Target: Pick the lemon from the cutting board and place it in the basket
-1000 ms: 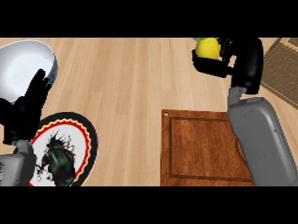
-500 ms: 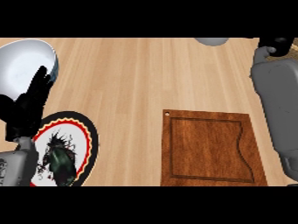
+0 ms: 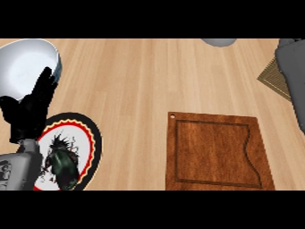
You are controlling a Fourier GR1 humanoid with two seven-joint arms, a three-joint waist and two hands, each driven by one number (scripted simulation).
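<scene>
**One board, one basket corner, no lemon in sight**

The wooden counter (image 3: 148,76) fills the view. On it lies one brown cutting board (image 3: 217,152), low and right of centre, with a small hole at its upper left corner and nothing on its top.

Two grey forearms come in. The right one (image 3: 303,89) runs up the right edge and out past the top, so the right robot hand is out of view. It covers part of one woven basket (image 3: 273,78), of which only a corner shows at the right edge, above the board and apart from it.

One large grey bowl (image 3: 19,67) sits at the upper left. Below it lies one round plate (image 3: 78,147) with a red and black rim and a dark beetle picture.

The left robot hand (image 3: 29,112) rests between bowl and plate, fingers straight and pointing up, holding nothing.

One small grey rounded thing (image 3: 218,41) shows at the top edge.

The lemon is nowhere visible; whether it is in the basket cannot be told.
</scene>
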